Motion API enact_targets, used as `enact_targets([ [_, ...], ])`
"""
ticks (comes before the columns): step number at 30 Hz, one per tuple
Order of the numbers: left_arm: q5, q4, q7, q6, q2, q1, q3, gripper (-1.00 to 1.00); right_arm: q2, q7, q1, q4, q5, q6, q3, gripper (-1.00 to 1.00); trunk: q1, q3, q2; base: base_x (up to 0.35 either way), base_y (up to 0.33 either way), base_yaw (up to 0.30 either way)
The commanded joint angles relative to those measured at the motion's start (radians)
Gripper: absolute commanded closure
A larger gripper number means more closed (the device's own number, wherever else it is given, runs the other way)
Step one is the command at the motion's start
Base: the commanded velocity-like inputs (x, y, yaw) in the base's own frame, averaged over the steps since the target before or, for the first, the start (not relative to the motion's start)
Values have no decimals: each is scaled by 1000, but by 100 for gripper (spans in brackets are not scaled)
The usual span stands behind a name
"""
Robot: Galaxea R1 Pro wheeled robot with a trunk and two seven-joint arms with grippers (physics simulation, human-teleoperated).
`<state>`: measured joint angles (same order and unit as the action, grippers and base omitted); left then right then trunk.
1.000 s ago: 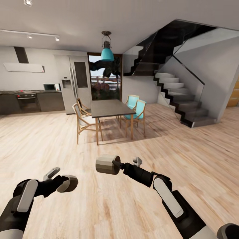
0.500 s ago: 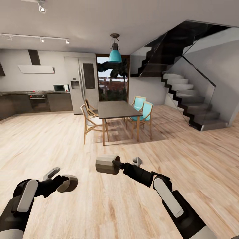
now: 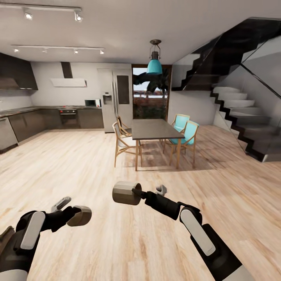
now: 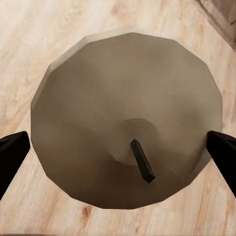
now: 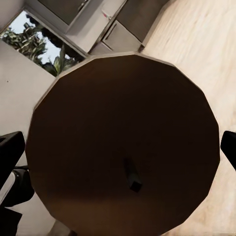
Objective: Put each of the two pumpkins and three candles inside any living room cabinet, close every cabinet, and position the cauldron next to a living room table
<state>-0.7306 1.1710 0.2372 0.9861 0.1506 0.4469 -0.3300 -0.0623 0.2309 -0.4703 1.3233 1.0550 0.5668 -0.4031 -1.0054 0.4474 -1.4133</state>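
Open-plan interior with pale wood plank floor (image 3: pixel 78 164). Centre: dark dining table (image 3: pixel 151 128) with wooden chairs (image 3: pixel 124 142) and teal chairs (image 3: pixel 187 132) beneath a teal pendant lamp (image 3: pixel 154 64). Left: grey kitchen cupboards (image 3: pixel 27 123), oven (image 3: pixel 68 117), refrigerator (image 3: pixel 117 97). Right: glass-sided staircase (image 3: pixel 242 117). Ceiling track lights (image 3: pixel 50 11); glazed doorway (image 3: pixel 150 97) behind.

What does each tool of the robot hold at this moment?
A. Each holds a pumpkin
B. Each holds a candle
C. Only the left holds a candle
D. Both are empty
B. The left tool grips one tan candle with a wick, and the right tool grips another candle, over the wooden floor.
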Motion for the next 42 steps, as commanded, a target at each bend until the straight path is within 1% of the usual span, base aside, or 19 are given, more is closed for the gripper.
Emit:
enact_targets([
  [1, -13, 1, 10, 3, 0, 1, 1, 100, -1, 1, -1, 1, 3, 2, 0, 100, 0, 1, -1, -38, -243, 289],
  [14, -12, 1, 10, 2, 0, 1, 2, 100, -1, 1, -1, 1, 3, 2, 0, 100, 0, 1, -1, 3, -275, 290],
  [22, -13, 1, 10, 0, 0, 1, 2, 100, -1, 0, -1, 1, 3, 2, 0, 100, 0, 1, -1, 185, -207, 290],
  [42, -15, 0, 5, 2, 0, 1, 2, 100, -1, 1, -1, 0, 3, 2, 0, 100, 0, 1, -1, 14, -13, 291],
])
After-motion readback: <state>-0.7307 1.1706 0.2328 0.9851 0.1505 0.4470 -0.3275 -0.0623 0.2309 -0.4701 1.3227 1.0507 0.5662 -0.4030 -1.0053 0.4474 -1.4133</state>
